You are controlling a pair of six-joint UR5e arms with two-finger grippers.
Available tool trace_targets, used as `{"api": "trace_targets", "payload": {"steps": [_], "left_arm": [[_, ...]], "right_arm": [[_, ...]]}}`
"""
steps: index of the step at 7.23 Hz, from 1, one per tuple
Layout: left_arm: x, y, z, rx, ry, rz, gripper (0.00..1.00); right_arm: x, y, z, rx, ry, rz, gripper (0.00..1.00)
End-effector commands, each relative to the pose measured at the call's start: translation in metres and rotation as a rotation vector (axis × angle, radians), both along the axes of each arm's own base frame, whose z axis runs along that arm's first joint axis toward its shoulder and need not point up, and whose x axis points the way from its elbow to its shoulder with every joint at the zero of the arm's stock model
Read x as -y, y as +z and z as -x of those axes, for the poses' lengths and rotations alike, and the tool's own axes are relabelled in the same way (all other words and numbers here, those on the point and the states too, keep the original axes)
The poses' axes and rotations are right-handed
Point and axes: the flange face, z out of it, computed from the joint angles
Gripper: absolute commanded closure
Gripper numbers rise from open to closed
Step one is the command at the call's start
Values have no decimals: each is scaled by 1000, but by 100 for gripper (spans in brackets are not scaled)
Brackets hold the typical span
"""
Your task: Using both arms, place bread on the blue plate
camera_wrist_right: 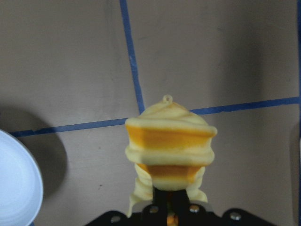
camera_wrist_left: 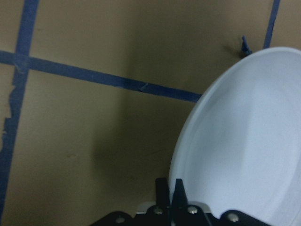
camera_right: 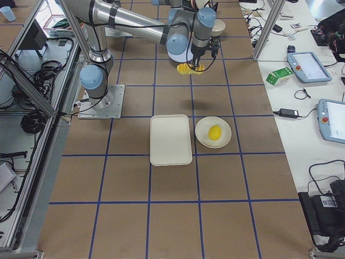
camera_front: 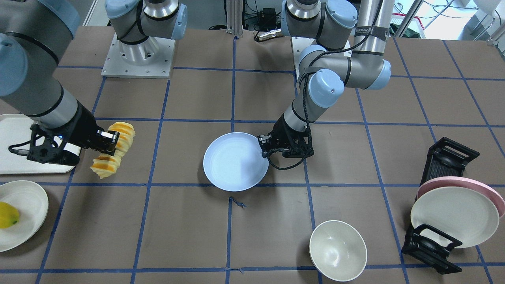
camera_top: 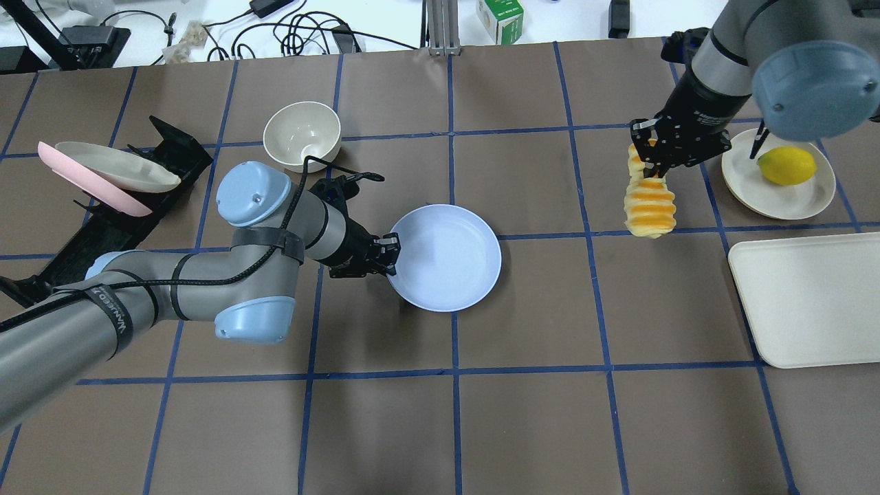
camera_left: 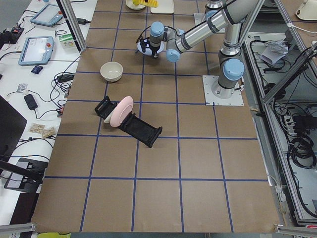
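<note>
The bread (camera_top: 650, 208), a ridged orange-yellow loaf, hangs in the air from my right gripper (camera_top: 656, 163), which is shut on it. In the front view the right gripper (camera_front: 111, 144) pinches the bread (camera_front: 123, 136) near its middle, and the loaf bends. The right wrist view shows the bread (camera_wrist_right: 169, 146) end-on above the table. The blue plate (camera_top: 447, 258) is at the table's middle and holds nothing. My left gripper (camera_top: 389, 251) is shut on its left rim. The left wrist view shows its fingers (camera_wrist_left: 178, 190) closed on the plate (camera_wrist_left: 244, 141) edge.
A yellow fruit (camera_top: 787, 165) lies on a cream plate (camera_top: 756, 187) at the far right. A white tray (camera_top: 811, 295) lies nearer. A cream bowl (camera_top: 302, 134) stands far left of the blue plate. A black rack (camera_top: 117, 220) holds a pink and a cream plate.
</note>
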Motion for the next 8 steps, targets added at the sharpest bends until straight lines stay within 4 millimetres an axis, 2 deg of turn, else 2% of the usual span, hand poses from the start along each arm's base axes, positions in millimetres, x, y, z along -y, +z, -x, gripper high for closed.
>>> {"api": "trace_targets", "payload": {"steps": [1, 2, 3, 4, 5, 6, 7, 8], "left_arm": [[0, -17, 10, 1, 4, -23, 15], [22, 17, -1, 17, -33, 91, 0], [44, 47, -24, 96, -28, 68, 0], [64, 98, -37, 134, -98, 42, 0], [76, 162, -52, 254, -171, -31, 0], [74, 206, -60, 311, -246, -84, 0], [69, 242, -73, 321, -269, -112, 0], [56, 269, -89, 346, -301, -123, 0]], "right_arm": [[6, -16, -67, -3, -27, 34, 100], [8, -24, -101, -3, -39, 49, 100], [6, -28, -135, -4, -15, 46, 100], [2, -35, -169, -3, 42, 40, 100], [-3, -46, -205, -2, 98, 48, 100], [-13, -60, -234, -7, 148, 43, 100], [-21, -73, -253, -12, 182, 30, 100], [-27, -80, -260, -9, 196, 11, 100]]}}
